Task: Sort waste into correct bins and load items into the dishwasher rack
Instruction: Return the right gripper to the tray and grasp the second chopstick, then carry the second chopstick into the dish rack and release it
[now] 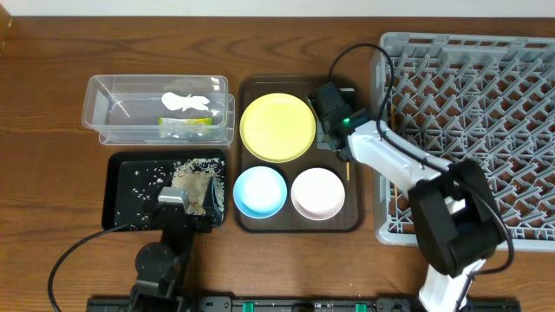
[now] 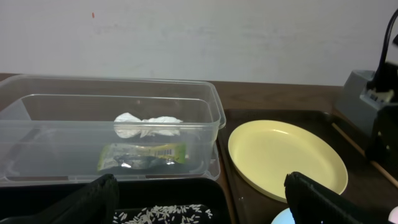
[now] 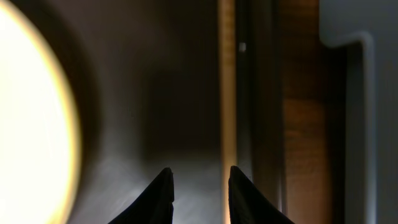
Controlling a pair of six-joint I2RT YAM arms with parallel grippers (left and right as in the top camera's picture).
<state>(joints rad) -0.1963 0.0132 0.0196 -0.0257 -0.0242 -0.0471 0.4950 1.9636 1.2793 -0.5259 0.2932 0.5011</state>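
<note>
At tray (image 3: 155, 81) edge | right fingers (image 3: 163, 196) parted, chopstick (image 3: 227, 93) blurred | left fingers (image 2: 323, 202) spread

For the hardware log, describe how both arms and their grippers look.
The right arm has a white tapered link between bulky black joints, a green light near the wrist and a looping black cable. Its fingers are dark, pointed blades. The left arm is black with a grey block and a trailing black cable.
</note>
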